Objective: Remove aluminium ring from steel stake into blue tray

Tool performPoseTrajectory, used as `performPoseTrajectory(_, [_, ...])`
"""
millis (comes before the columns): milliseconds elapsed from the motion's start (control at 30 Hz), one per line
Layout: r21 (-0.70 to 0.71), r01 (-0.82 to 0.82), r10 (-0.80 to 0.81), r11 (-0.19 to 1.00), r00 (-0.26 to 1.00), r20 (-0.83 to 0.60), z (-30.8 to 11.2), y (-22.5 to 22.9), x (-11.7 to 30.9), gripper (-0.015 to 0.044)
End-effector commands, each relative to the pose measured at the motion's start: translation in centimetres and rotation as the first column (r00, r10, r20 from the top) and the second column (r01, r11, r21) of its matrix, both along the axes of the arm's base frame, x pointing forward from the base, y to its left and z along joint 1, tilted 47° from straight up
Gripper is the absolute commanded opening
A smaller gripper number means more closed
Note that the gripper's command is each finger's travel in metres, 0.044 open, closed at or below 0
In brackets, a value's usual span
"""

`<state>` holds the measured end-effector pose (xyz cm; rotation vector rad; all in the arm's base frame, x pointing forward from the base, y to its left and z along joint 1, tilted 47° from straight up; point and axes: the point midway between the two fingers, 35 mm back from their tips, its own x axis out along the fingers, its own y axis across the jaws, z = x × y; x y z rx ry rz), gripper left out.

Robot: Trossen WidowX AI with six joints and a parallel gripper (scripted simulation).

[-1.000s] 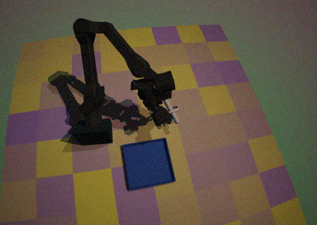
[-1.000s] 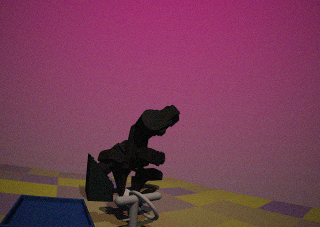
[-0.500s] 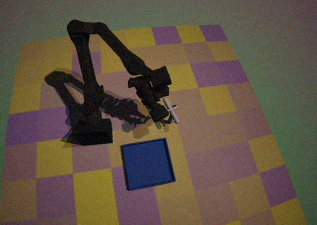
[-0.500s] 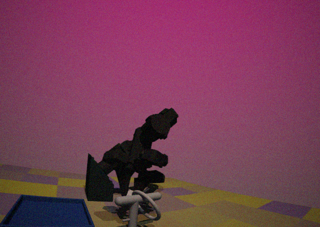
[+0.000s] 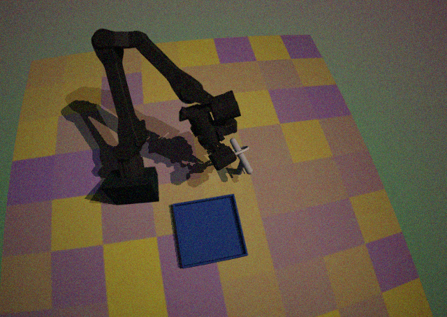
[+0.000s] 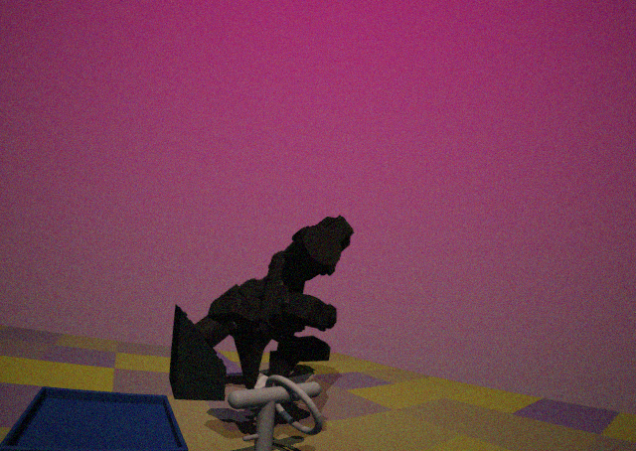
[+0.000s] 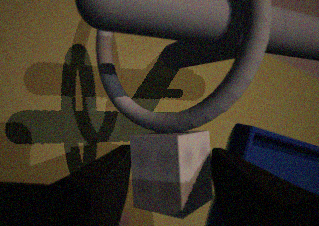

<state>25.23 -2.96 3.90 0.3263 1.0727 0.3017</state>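
The black pincer (image 5: 228, 167) (image 7: 170, 156) grips the pale square tab (image 7: 166, 171) (image 6: 261, 380) of the grey aluminium ring (image 5: 247, 149) (image 6: 316, 410) (image 7: 226, 104), which lies just ahead of it, looped upright around the steel cross-bar (image 5: 242, 158) (image 6: 246, 396) (image 7: 159, 9) — a sideways pull could jam ring against bar, levering the tab loose.

Layout about the cross-bar (image 5: 246, 165) (image 6: 251, 396) (image 7: 155, 9), top view.
The ring (image 5: 248, 148) (image 6: 310, 403) (image 7: 174, 123) encircles the cross-bar; its tab (image 6: 261, 381) (image 7: 157, 161) lies between the jaws (image 5: 232, 158) (image 6: 260, 383), left of it. The tray (image 5: 208, 230) (image 6: 102, 420) (image 7: 284, 161) lies before it, slightly left; the arm's base (image 5: 130, 193) (image 6: 198, 375), well apart to its left.
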Motion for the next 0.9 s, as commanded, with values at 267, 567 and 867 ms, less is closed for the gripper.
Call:
performPoseTrajectory(267, [-0.010, 0.005, -0.005, 1.000, 1.000, 0.010, 0.8, -0.1, 0.0, 0.0000])
performPoseTrajectory(567, [-0.009, 0.005, -0.005, 1.000, 1.000, 0.010, 1.0, -0.1, 0.0, 0.0000])
performPoseTrajectory(867, [-0.009, 0.005, -0.005, 1.000, 1.000, 0.010, 1.5, 0.0, -0.1, 0.0000])
